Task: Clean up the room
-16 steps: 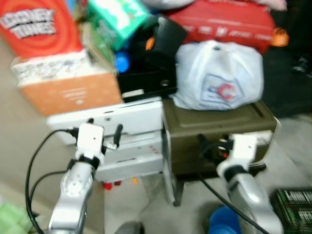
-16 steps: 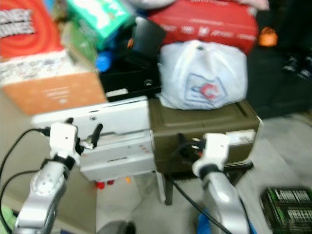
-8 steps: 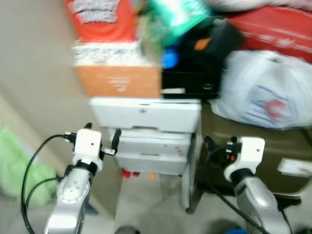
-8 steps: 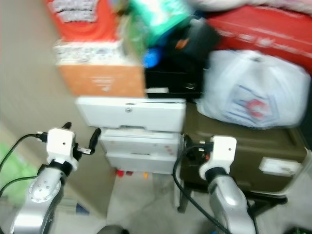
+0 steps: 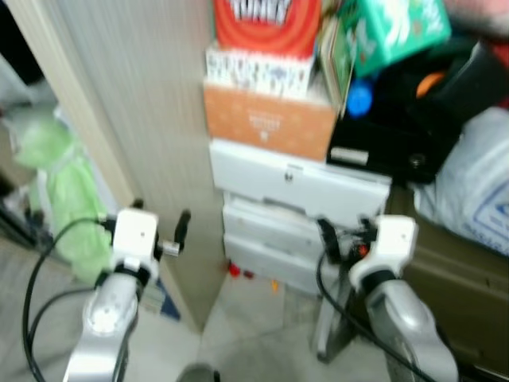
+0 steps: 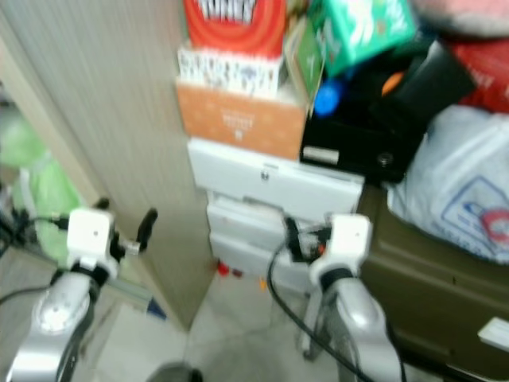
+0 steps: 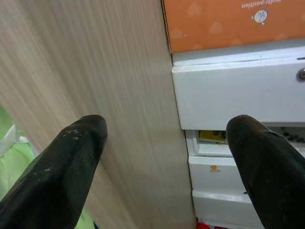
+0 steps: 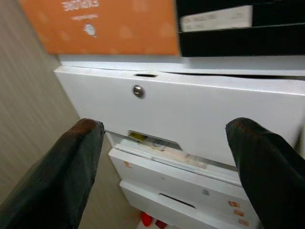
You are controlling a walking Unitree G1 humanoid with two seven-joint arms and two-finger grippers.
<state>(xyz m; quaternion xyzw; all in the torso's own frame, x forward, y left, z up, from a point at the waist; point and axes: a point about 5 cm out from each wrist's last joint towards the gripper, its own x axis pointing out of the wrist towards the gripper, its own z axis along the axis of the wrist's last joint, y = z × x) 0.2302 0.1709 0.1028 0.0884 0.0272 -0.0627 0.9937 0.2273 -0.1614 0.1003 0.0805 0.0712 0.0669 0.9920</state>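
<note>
Both tools, left tool (image 7: 164,162) and right tool (image 8: 162,164), are hovering spread and empty before the stiff white drawer unit (image 8: 190,112), likely heavy, best gripped by its lip.

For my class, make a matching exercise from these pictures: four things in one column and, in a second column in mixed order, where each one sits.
Things:
1. orange box
2. white drawer unit
3. blue bottle cap
4. white plastic bag

Places:
A. on top of the olive-green crate
B. against the wooden panel, under the orange box
C. directly on the white drawer unit
D. next to the green packet, above the black box

Pairs: 1-C, 2-B, 3-D, 4-A
</note>
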